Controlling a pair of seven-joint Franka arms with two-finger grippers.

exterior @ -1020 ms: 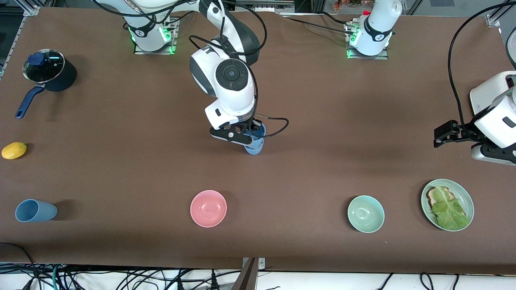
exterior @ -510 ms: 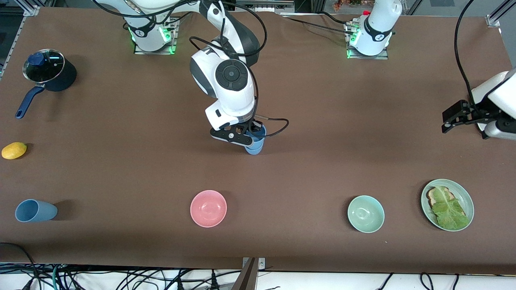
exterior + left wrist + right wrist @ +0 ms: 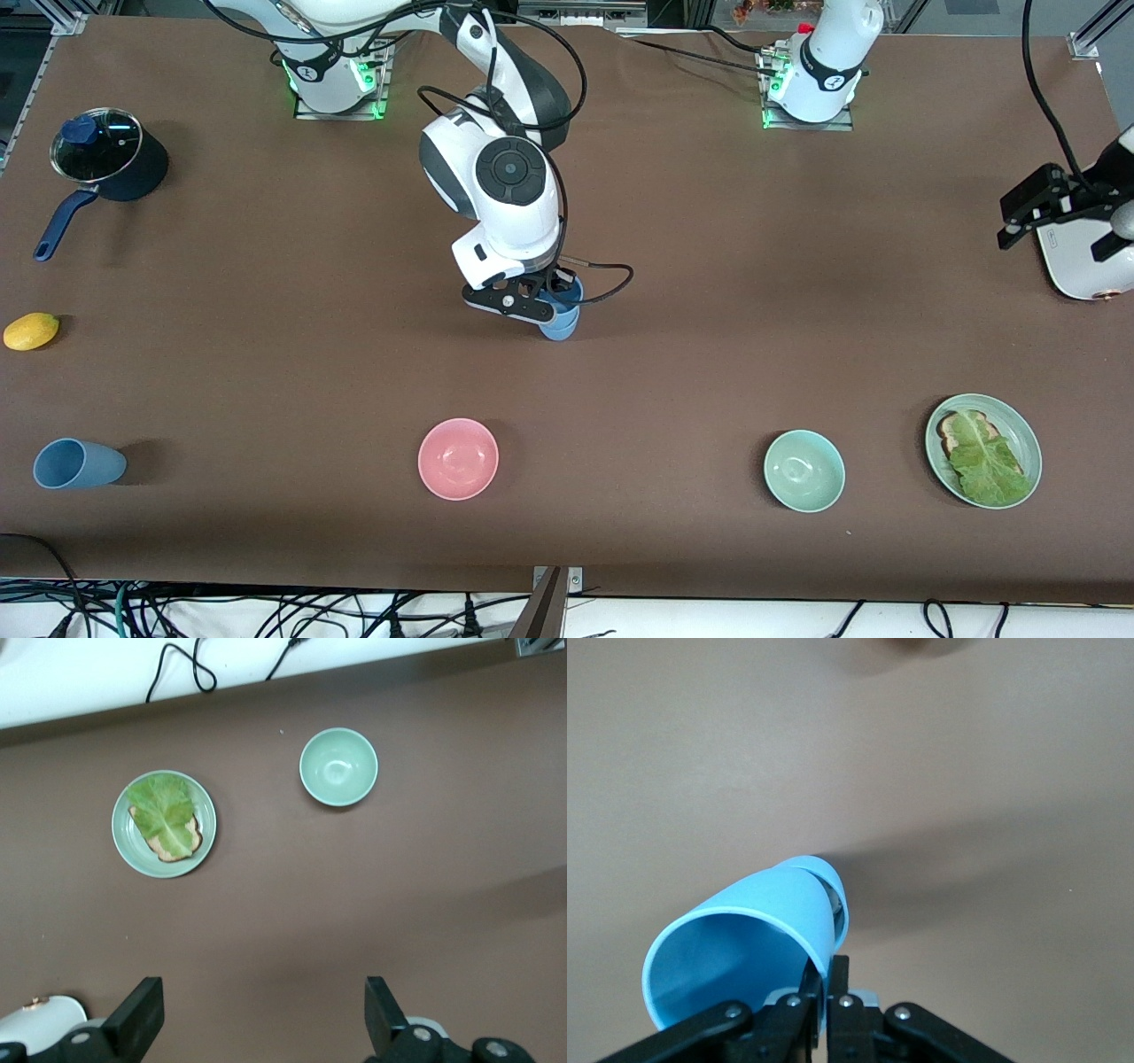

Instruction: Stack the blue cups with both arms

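My right gripper [image 3: 558, 299] is shut on the rim of a light-blue cup [image 3: 574, 291] at mid table. This cup sits nested in a second blue cup [image 3: 558, 330] that stands on the table. In the right wrist view my gripper [image 3: 829, 973] pinches the cup wall [image 3: 744, 921], and the lower cup's rim [image 3: 838, 893] shows just past it. A third blue cup [image 3: 78, 463] lies on its side near the front edge at the right arm's end. My left gripper [image 3: 1029, 209] is open and empty, raised over the left arm's end of the table; its gap [image 3: 261, 1020] frames bare tabletop.
A pink bowl [image 3: 458, 458], a mint-green bowl [image 3: 803, 470] and a green plate with toast and lettuce [image 3: 983, 450] lie along the front. A dark-blue saucepan [image 3: 108, 159] and a lemon [image 3: 31, 330] are at the right arm's end. A white appliance [image 3: 1076, 266] is under the left gripper.
My left arm has drawn back toward the table's end and toward the bases, gripper still open. My right gripper has stayed shut on the nested cup, almost still.
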